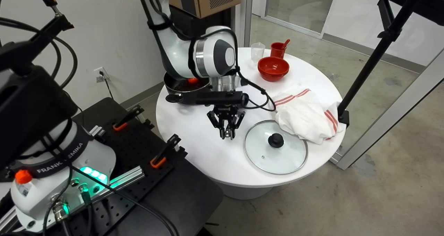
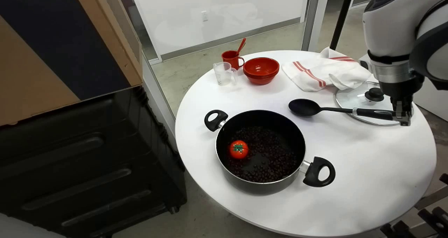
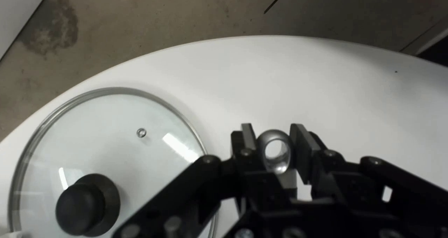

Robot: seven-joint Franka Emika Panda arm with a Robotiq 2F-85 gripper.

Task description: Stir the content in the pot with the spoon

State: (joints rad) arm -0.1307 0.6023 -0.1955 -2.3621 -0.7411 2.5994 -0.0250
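The black pot (image 2: 259,186) stands on the white table in an exterior view. In an exterior view the arm partly hides the pot (image 1: 173,86). Inside lies the content, a red-orange tomato-like lump (image 2: 238,149) with a green top, among small dark beans; the lump also shows in an exterior view (image 1: 193,80). My gripper (image 2: 401,116) is shut on the handle end of the black spoon (image 2: 303,107). The spoon is roughly level above the table, its bowl pointing toward the pot but apart from it. In the wrist view, the gripper (image 3: 273,131) holds the handle's ring end (image 3: 279,168).
A glass lid (image 1: 277,161) with a black knob lies beside the gripper, near the table edge (image 3: 280,38). A white striped towel (image 1: 305,114) touches the lid. Red bowls (image 2: 261,77), a red mug (image 2: 231,58) and a clear measuring cup (image 2: 224,74) stand at the table's far side.
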